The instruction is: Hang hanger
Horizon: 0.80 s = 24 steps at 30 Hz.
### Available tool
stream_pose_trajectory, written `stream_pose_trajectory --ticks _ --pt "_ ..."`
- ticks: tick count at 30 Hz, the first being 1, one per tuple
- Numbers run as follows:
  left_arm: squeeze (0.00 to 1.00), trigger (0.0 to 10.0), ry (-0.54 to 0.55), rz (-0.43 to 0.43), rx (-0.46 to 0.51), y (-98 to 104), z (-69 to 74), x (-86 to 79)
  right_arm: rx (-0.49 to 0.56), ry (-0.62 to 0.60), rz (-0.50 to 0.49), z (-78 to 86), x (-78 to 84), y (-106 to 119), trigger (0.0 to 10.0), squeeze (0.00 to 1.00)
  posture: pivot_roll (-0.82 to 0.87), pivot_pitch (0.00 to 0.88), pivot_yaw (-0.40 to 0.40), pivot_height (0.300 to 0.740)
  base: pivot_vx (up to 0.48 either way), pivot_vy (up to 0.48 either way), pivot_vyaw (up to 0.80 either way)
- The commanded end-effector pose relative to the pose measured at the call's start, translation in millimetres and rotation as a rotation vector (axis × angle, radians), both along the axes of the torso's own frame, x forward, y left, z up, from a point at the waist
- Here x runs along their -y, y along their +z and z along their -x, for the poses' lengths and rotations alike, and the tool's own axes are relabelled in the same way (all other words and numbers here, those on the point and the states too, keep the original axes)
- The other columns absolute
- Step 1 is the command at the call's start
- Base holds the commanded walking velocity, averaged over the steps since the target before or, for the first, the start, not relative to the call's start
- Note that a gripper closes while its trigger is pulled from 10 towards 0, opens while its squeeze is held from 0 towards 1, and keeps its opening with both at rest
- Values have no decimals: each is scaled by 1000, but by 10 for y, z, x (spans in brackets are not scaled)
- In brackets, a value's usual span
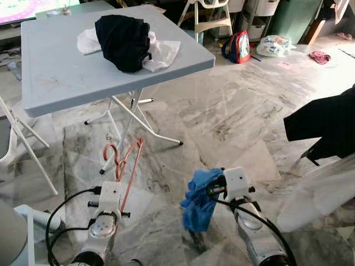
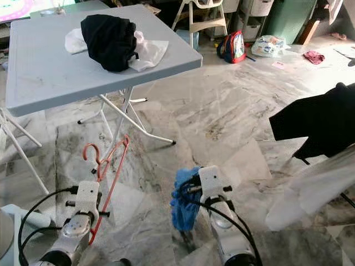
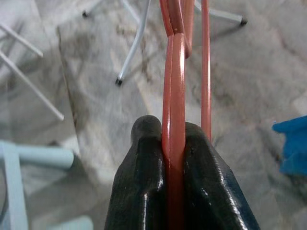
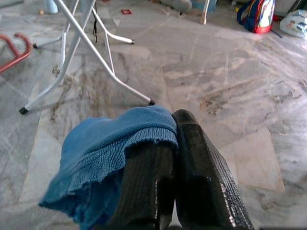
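Left wrist view has the left gripper (image 3: 175, 158) clenched on the salmon-pink hanger (image 3: 175, 72), both black fingers pressed flat against the hanger's thin bar, with the rest of the frame rising away above the marble floor (image 3: 240, 72). From the head camera the same hanger (image 1: 126, 160) stands nearly upright from that gripper (image 1: 117, 185), its hook near the white legs of the folding table (image 1: 61, 66). The right gripper (image 4: 175, 143) is clamped on a blue knitted cloth (image 4: 100, 153), which droops in a bundle (image 1: 199, 199) below the wrist. On the table lie a black garment (image 1: 123, 40) and a white cloth (image 1: 163, 52); dark clothing (image 1: 327, 124) hangs at the right edge. The grasp on the hanger is narrow and low on a smooth bar, so I judge it could swivel or slide between the fingers as the arm lifts, and the hook could catch a table leg.
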<state>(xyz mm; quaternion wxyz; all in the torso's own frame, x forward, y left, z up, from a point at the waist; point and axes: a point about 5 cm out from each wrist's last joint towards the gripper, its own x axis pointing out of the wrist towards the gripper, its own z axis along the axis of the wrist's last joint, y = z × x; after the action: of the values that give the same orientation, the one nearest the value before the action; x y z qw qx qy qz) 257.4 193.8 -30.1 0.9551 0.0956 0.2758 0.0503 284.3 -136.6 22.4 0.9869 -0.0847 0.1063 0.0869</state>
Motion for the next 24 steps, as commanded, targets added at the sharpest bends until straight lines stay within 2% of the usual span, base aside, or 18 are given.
stream_pose_trajectory --ticks 1,7,11,15,20,22,24 --pt "0 10000 3 3 -45 -66 76 -25 12 -22 3 -18 52 12 10000 0 63 101 -33 740 0 0 0" --pt "0 10000 -32 11 -127 -166 179 0 -39 -79 0 15 138 -100 10000 0 76 93 -33 740 0 0 0" --pt "0 10000 -100 20 -254 -315 356 61 -207 -160 -29 169 217 -387 10000 0 86 81 -33 740 0 0 0" --pt "0 10000 -134 -16 -324 -376 441 50 -364 -155 12 359 234 -617 10000 0 89 71 -31 740 0 0 0" --pt "0 10000 -160 -87 -350 -387 470 -11 -417 -160 35 414 252 -681 10000 0 86 64 -33 740 0 0 0" --pt "0 10000 -156 -124 -325 -356 432 -47 -405 -137 60 393 239 -667 10000 0 87 64 -33 740 0 0 0" --pt "0 10000 -126 -152 -261 -267 318 -110 -363 -125 51 318 223 -604 10000 0 88 65 -37 740 0 0 0"
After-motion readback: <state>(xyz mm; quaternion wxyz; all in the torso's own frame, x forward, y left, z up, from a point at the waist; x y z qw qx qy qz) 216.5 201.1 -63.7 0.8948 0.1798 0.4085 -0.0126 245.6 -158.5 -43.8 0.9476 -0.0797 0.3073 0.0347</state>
